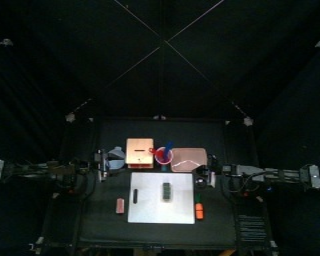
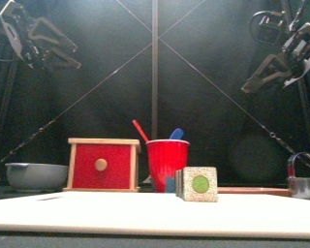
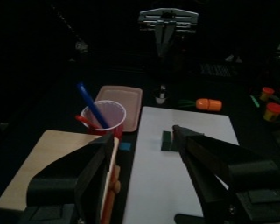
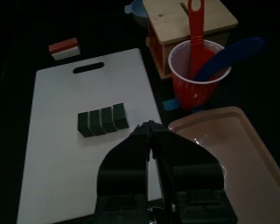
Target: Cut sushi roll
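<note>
The sushi roll [image 1: 170, 190] is a small blackish oblong lying on the white board [image 1: 156, 210]. Seen from the front, its near end [image 2: 197, 183] shows a green centre. In the right wrist view the roll [image 4: 102, 120] shows cross lines dividing it into segments. My left gripper [image 3: 145, 140] is open and empty, held high at the table's left side [image 2: 35, 39], with the roll [image 3: 166, 140] ahead of it. My right gripper [image 4: 149, 129] is shut on nothing, raised on the right [image 2: 281, 58], near the board's back right corner.
Behind the board stand a wooden box with a red front [image 2: 104, 165], a red cup [image 2: 167, 165] holding utensils, a pink tray [image 1: 190, 157] and a grey bowl [image 2: 36, 174]. An orange-red bar [image 1: 200, 212] lies right of the board, a reddish-brown block [image 1: 120, 205] left.
</note>
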Motion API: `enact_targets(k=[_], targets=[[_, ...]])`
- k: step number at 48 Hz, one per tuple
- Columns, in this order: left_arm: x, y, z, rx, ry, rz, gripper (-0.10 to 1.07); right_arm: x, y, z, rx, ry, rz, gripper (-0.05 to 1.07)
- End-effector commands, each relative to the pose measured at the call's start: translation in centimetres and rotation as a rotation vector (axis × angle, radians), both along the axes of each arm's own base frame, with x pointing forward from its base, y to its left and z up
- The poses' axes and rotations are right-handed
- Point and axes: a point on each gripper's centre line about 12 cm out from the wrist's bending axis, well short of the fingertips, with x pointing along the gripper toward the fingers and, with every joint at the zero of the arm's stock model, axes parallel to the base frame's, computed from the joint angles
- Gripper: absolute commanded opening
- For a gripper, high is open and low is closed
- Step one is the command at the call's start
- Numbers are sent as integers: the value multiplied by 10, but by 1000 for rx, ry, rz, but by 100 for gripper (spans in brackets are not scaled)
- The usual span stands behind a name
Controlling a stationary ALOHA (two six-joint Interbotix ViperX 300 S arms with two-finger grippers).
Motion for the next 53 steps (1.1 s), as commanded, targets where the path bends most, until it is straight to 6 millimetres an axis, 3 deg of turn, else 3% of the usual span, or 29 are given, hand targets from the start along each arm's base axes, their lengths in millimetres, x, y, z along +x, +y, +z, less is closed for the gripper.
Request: enact_targets(k=[1,10,18,34,53], targets=[[3,2,14,5,-37,1,90,2,-2,5,-15,-19,-2,1],[5,6,7,6,-9,18,90,11,-10,27,-94,-91,-12,2],[11,12,2,-3,11,36,90,31,-20,43,-118,-105,-31,2],[31,21,5,8,49,51,90,60,-29,49,-111,-34,-36,2],[67,48,-7,-28,125,104,90,54,-28,29,-100,-10,-37,2]])
